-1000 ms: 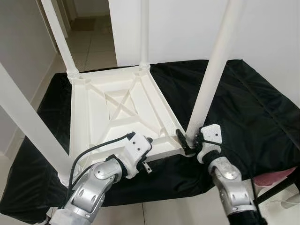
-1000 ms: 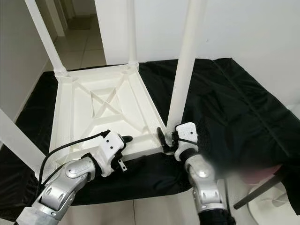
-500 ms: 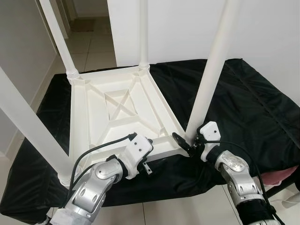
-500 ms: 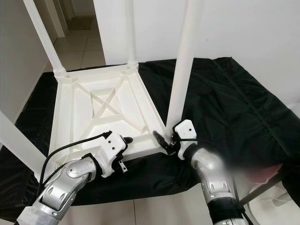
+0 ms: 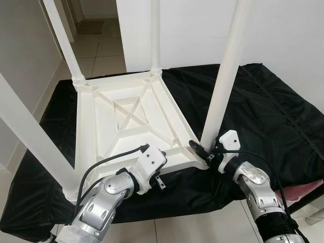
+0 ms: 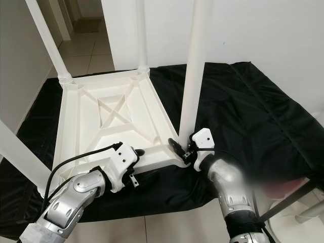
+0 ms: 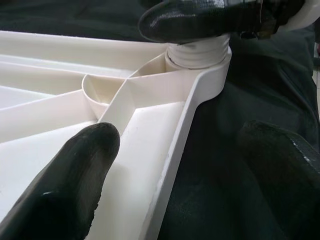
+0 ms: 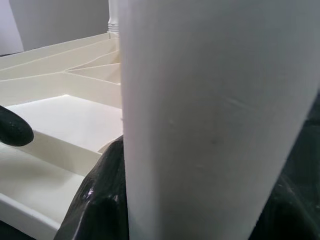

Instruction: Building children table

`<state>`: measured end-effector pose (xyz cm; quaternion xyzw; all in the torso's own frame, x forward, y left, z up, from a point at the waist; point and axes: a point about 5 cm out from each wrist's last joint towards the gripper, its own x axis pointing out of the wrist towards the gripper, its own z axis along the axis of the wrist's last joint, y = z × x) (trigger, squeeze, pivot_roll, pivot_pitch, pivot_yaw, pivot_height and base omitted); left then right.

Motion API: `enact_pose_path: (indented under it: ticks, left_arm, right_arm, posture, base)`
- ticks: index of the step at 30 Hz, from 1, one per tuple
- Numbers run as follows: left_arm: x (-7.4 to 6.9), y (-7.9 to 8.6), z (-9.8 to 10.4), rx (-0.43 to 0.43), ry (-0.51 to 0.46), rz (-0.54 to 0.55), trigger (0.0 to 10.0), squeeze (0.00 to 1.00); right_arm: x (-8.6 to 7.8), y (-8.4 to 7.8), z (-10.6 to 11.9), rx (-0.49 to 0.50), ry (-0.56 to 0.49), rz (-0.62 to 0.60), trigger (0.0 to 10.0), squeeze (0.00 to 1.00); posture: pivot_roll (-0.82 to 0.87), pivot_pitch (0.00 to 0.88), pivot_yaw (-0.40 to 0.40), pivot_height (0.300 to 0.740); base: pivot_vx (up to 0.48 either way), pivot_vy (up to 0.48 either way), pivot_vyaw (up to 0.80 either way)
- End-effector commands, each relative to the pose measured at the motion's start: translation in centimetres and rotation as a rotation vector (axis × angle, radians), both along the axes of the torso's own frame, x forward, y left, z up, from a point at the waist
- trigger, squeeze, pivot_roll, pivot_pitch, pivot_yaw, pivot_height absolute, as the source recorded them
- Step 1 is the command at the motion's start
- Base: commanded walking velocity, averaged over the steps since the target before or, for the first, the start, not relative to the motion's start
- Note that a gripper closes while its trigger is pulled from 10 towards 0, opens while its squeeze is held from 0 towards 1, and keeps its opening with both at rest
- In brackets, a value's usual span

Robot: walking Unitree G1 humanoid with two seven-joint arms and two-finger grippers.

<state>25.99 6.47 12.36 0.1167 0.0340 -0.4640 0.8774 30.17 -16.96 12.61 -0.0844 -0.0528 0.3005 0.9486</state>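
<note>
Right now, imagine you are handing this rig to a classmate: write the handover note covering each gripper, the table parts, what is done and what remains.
Right gripper: around the base of the near right leg at its corner socket.
Left gripper: open, straddling the near edge of the upside-down white tabletop.
Tabletop lies on a black cloth.
Done: four legs stand upright in the corners.
Left: whether the near right leg is fully seated cannot be told; check it, then turn the table over.

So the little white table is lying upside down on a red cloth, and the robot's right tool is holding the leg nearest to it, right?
Not quite: the cloth is black, as the left eye view shows. The white table does lie upside down on it, and the right tool is at the base of the nearest leg.
</note>
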Motion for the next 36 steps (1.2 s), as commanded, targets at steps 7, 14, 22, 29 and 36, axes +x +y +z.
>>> enact_pose_path:
  ticks: [7,14,22,29,36]
  left_arm:
    - [-0.4,-0.2,-0.4,0.014,0.006,0.017,10.0,0.00]
    - [-0.3,-0.2,-0.3,0.012,0.006,0.021,10.0,0.00]
    - [-0.3,-0.1,-0.4,0.018,0.002,0.027,10.0,0.00]
    - [-0.3,-0.2,-0.4,0.014,0.003,0.034,10.0,0.00]
    - [-0.4,-0.4,-0.5,0.019,0.005,0.028,10.0,0.00]
  right_arm:
    - [-1.0,0.8,-1.3,0.021,0.043,-0.130,10.0,0.00]
    - [-1.5,1.6,-1.2,0.061,0.035,-0.251,10.0,0.00]
    - [-1.8,2.4,-1.5,0.121,0.060,-0.477,10.0,0.00]
    - [-1.7,3.2,-2.0,0.166,0.095,-0.633,10.0,0.00]
    - [-1.8,4.2,-2.0,0.166,0.109,-0.686,10.0,0.00]
  posture:
    - [-0.06,0.000,0.036,0.740]
    - [-0.06,0.000,0.029,0.740]
    - [-0.05,0.000,0.021,0.740]
    - [-0.04,0.000,0.011,0.740]
    - [-0.04,0.000,0.017,0.740]
  base:
    - [0.000,0.000,0.00]
    - [0.000,0.000,0.00]
    - [0.000,0.000,0.00]
    - [0.000,0.000,0.00]
    - [0.000,0.000,0.00]
